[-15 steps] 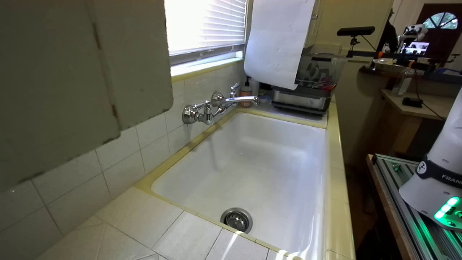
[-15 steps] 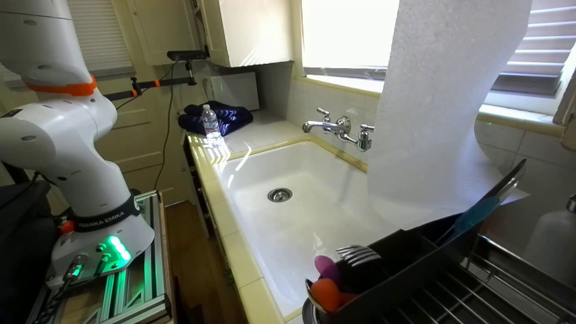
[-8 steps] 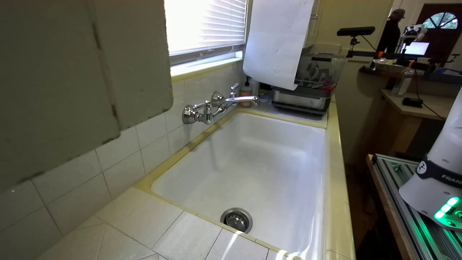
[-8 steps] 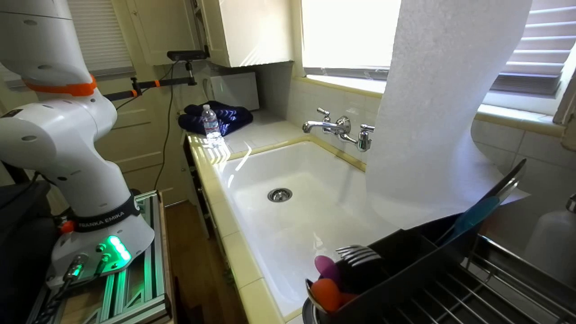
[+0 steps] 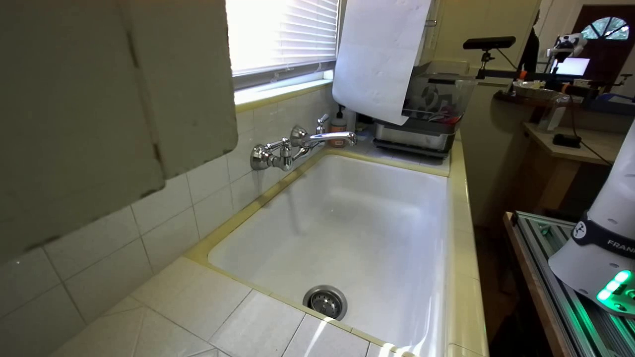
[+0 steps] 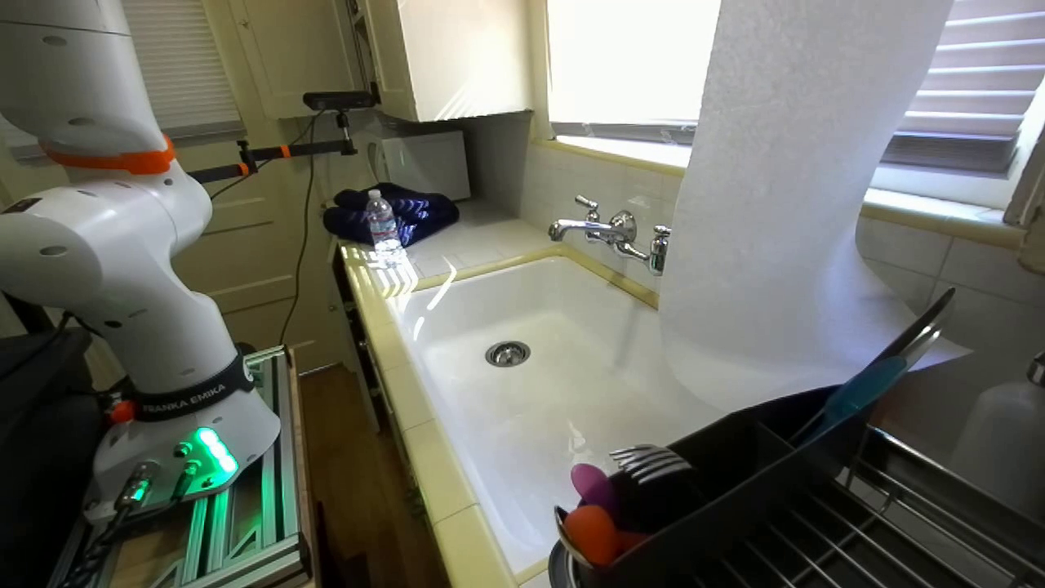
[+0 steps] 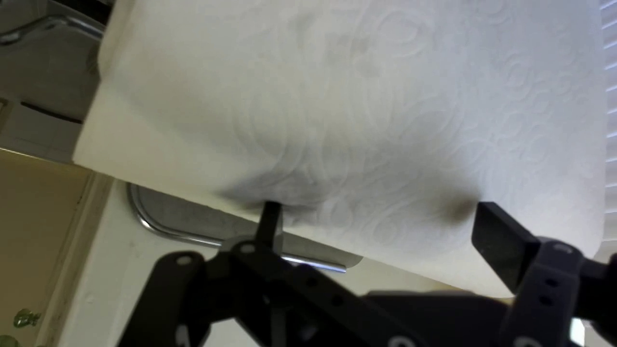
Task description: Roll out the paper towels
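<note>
Paper towels in an exterior view, hanging long and white beside the window blinds, beyond the faucet! Over in an exterior view, they drop broad, curling behind the dark utensil holder. Wrist view: the gripper has its fingers spread wide, tips right by the towels; whether touching, I can't tell!
</note>
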You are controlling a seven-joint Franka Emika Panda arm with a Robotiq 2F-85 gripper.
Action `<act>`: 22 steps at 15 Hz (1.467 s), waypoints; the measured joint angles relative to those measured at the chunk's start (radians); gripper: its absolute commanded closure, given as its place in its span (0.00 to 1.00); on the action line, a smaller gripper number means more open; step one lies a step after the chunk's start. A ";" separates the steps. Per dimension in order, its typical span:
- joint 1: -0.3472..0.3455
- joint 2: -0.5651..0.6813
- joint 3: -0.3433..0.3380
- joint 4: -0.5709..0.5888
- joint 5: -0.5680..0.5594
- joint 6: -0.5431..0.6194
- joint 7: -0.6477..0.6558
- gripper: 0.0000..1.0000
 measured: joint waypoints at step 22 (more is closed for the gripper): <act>0.027 -0.068 0.068 -0.100 -0.020 -0.052 -0.081 0.00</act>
